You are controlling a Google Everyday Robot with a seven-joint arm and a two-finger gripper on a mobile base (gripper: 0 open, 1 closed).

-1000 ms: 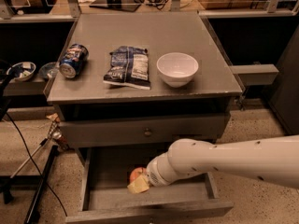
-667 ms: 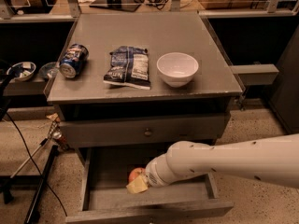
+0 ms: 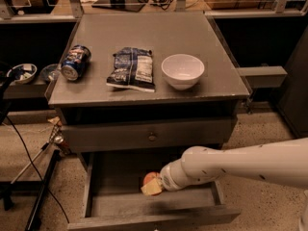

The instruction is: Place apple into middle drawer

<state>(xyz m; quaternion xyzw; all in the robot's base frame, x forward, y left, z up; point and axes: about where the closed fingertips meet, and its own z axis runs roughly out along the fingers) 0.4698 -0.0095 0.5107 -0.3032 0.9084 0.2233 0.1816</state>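
Above the speckled floor (image 3: 269, 129), inside the open grey wooden middle drawer (image 3: 113, 198), the gripper (image 3: 153, 188) meets the round red-orange apple (image 3: 150, 178); whether it grips cannot be told

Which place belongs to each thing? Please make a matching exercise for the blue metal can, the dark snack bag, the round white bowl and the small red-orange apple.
Things:
1. blue metal can
2. dark snack bag
3. round white bowl
4. small red-orange apple

Places:
A. inside the open grey middle drawer, at the gripper
B. right part of the grey cabinet top, upright
C. left part of the top, lying on its side
D. on the top, between the two other things there

Pairs: 1-C, 2-D, 3-B, 4-A
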